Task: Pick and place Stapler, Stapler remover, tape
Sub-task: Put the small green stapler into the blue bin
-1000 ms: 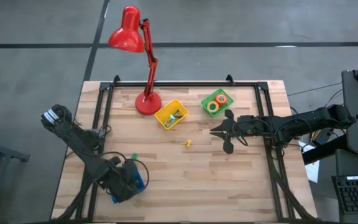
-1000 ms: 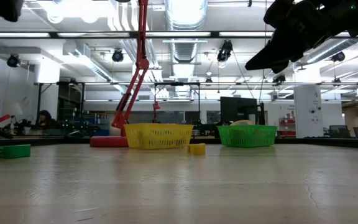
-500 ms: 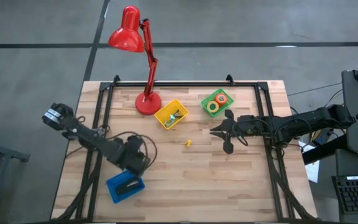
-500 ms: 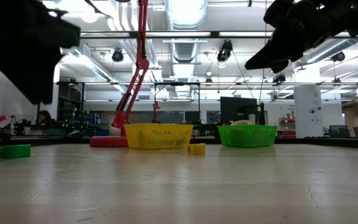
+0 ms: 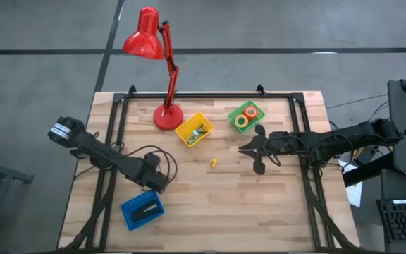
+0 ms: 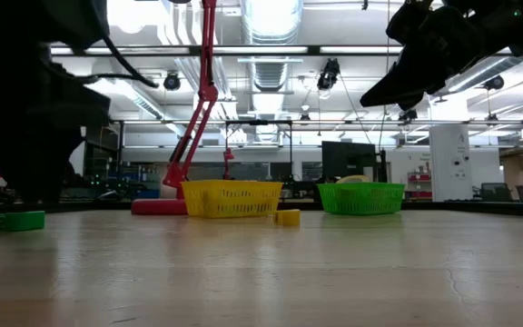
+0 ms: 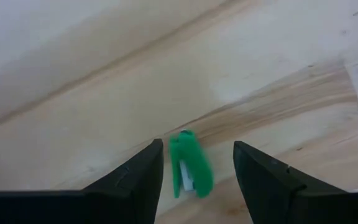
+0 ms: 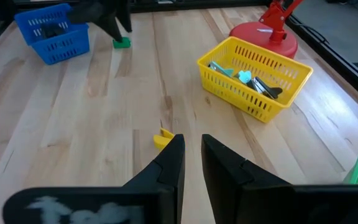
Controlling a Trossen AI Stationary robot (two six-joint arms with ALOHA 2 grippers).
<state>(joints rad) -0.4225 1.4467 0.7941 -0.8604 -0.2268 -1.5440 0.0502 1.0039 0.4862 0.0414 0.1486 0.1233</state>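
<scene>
Wood table [image 5: 259,204] mid-sort: my left gripper [image 7: 197,163] hangs open over the green stapler [image 7: 190,163], 8 o'clock. Right gripper [image 8: 193,163] waits nearly closed, empty, 3 o'clock.

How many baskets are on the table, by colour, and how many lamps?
Blue basket: 1
Yellow basket: 1
Green basket: 1
Red lamp: 1
Total: 4
</scene>
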